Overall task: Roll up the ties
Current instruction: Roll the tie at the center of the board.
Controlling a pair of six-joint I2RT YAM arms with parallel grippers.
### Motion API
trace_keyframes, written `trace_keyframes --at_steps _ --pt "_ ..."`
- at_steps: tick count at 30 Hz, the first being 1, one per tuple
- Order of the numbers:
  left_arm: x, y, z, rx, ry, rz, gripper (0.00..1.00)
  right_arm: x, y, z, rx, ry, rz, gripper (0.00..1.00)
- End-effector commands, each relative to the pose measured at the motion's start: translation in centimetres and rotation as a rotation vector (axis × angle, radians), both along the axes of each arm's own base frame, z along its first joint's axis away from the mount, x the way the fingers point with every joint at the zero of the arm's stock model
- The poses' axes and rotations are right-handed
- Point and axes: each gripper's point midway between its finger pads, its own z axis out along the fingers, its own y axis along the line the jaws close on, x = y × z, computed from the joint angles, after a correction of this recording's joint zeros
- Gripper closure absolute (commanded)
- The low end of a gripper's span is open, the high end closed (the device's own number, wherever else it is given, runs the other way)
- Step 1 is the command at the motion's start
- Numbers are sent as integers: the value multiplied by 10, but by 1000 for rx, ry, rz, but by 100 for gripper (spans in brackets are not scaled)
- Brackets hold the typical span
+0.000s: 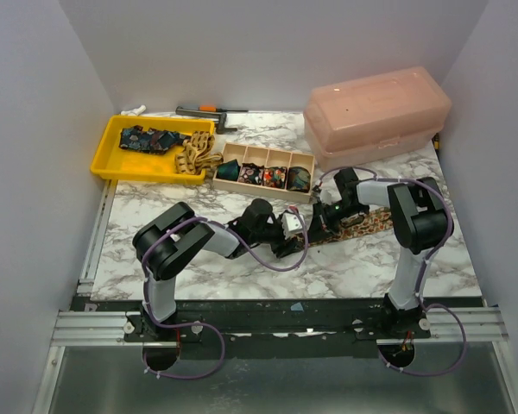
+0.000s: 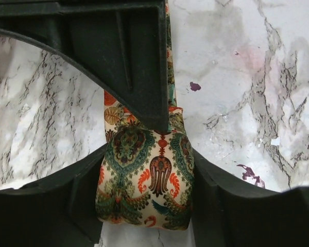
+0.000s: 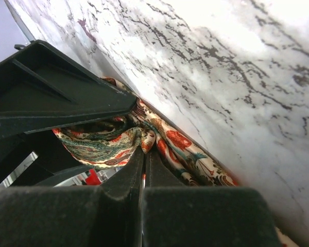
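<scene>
A paisley tie, cream with green and orange, lies across the marble table right of centre. My left gripper is closing on the tie's rolled end, which bulges between its two fingers. My right gripper meets it from the right and is shut, pinching a fold of the same tie at its fingertips. A dark blue tie and a tan tie lie in a yellow tray. Rolled ties sit in a wooden divider box.
A pink lidded plastic box stands at the back right. A black-and-orange tool lies by the back wall. Walls close in the table on the left, back and right. Purple cables loop along both arms.
</scene>
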Motion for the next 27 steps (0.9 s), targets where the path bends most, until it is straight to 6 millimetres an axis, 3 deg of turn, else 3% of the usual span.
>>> trace_keyframes --at_steps 1,5,10,13,15,18,22,27 --pt "-14 14 -31 108 51 -35 50 0 -1 2 -2 -70 21 100" --pt "-22 11 -25 77 66 -66 76 2 4 16 44 -90 23 100" --pt "-26 8 -21 59 97 -80 79 9 15 40 122 -113 8 100" --pt "-26 9 -22 52 105 -68 69 9 13 28 82 -104 12 100" --pt "-24 10 -19 31 110 -49 53 7 5 6 11 -89 23 100" --pt "-18 16 -6 -34 102 -9 40 0 -10 -28 -102 -52 32 100" --pt "-10 24 15 -115 58 35 36 -5 -16 -47 -155 -14 40 100" --pt "-13 22 24 -144 15 -10 39 -3 -16 -46 -159 -17 32 100"
